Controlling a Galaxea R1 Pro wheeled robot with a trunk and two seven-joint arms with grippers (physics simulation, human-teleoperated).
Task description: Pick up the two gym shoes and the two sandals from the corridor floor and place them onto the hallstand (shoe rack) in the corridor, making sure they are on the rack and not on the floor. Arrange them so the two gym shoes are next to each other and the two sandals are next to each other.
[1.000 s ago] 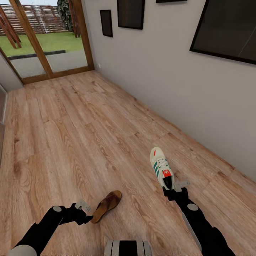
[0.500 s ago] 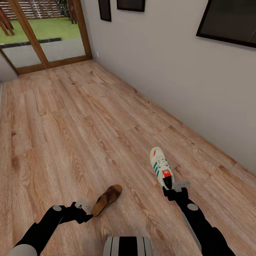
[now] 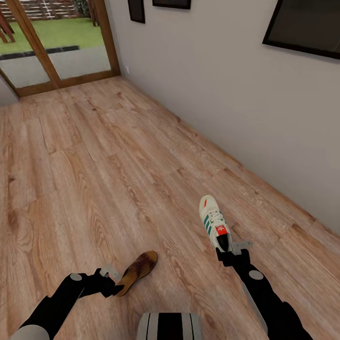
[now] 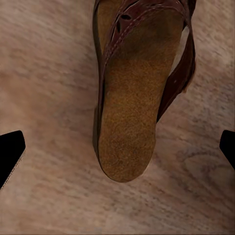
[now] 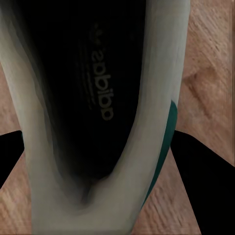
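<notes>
From the head camera, the left gripper (image 3: 112, 278) is open around the heel of a brown sandal (image 3: 137, 269) on the corridor floor (image 3: 94, 179), while the right gripper (image 3: 232, 251) clamps the heel of a gym shoe (image 3: 215, 228) pointing toward the grey wall (image 3: 226, 85). In the left wrist view, the sandal's tan footbed (image 4: 129, 107) lies between two dark fingertips (image 4: 10, 154) set wide apart. The right wrist view looks into the sneaker's dark insole (image 5: 93, 93), with black fingers (image 5: 205, 181) on each side.
</notes>
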